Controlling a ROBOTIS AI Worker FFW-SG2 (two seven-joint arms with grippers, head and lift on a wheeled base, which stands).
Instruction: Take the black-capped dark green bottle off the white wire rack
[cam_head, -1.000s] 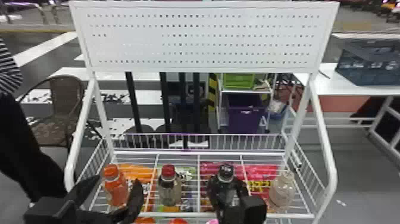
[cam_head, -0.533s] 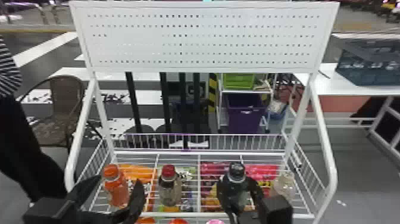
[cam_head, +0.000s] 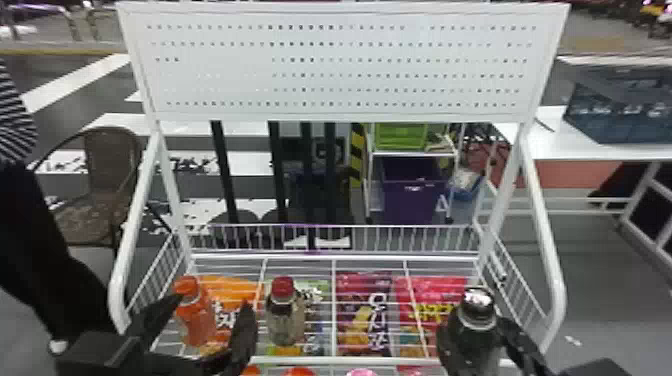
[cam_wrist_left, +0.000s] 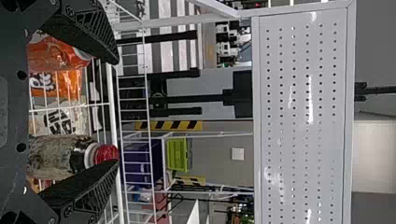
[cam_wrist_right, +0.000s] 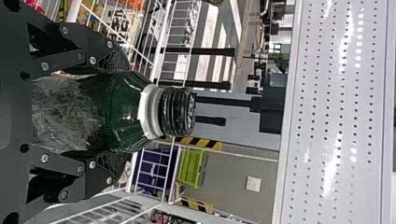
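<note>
Over the last second, the right gripper (cam_wrist_right: 123, 112), closed on the dark green bottle (cam_head: 475, 345), moved sideways and nearer the camera. The bottle hung above the front right of the white wire rack (cam_head: 350, 257); removal appeared under way, clearance unconfirmed. The left gripper (cam_head: 212, 301) remained parked, fingers spread, empty. Beyond the rack stood a woven chair (cam_head: 111, 160) and a purple bin (cam_head: 410, 200). A red-capped bottle (cam_head: 286, 320) stood upright over bagged snacks (cam_head: 365, 310).
</note>
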